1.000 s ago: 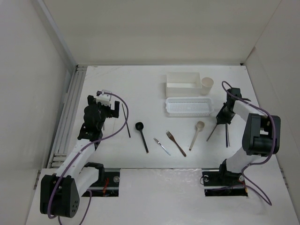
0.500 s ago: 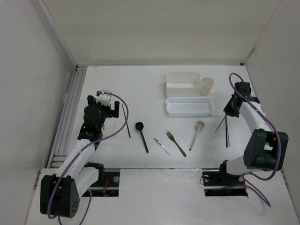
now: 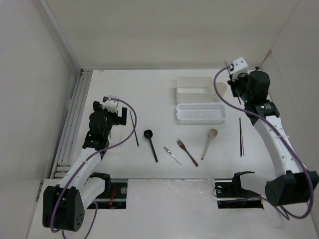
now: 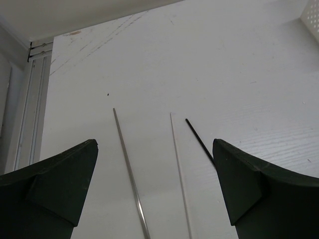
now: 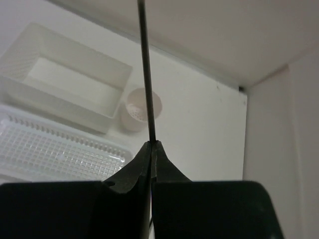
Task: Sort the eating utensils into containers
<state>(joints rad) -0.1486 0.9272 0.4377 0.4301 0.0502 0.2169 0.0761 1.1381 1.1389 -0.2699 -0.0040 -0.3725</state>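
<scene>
My right gripper is raised beside the cream cup and shut on one thin dark chopstick, which sticks up from the jaw tips. A second dark chopstick lies on the table at the right. The cup, the plain box and the mesh tray lie below. My left gripper hangs open over a silvery rod, a pale rod and a dark chopstick. The black spoon, silver fork, brown fork and beige spoon lie mid-table.
The box and mesh tray sit at the back right. White enclosure walls close in the left, right and back. A ridged rail runs along the left table edge. Another dark chopstick lies by the left gripper.
The right arm has lifted one chopstick off the table and swung it back and up beside the cup. The other chopstick stayed on the table. The left arm has not moved.
</scene>
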